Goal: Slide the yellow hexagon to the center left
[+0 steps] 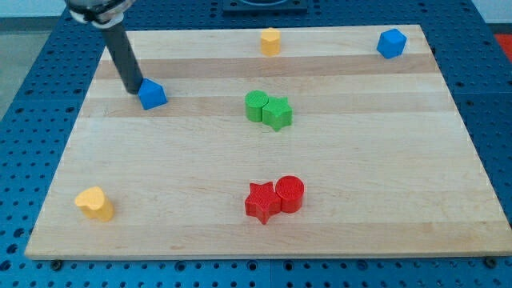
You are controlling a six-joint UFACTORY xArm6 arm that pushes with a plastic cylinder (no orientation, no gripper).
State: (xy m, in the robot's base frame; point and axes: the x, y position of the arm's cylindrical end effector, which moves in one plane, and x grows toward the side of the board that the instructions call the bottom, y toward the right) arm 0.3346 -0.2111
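The yellow hexagon [270,41] stands near the board's top edge, a little right of the middle. My tip [133,88] rests on the board in the upper left, touching or almost touching the left side of a blue block [152,94]. The tip is far left of the yellow hexagon and lower in the view. A second yellow block [94,203], heart-like in shape, lies near the bottom left corner.
A blue block [391,43] sits at the top right corner. A green cylinder [257,106] and a green star [278,113] touch near the centre. A red star [262,202] and a red cylinder [290,194] touch at the bottom centre. The wooden board [400,160] lies on a blue perforated table.
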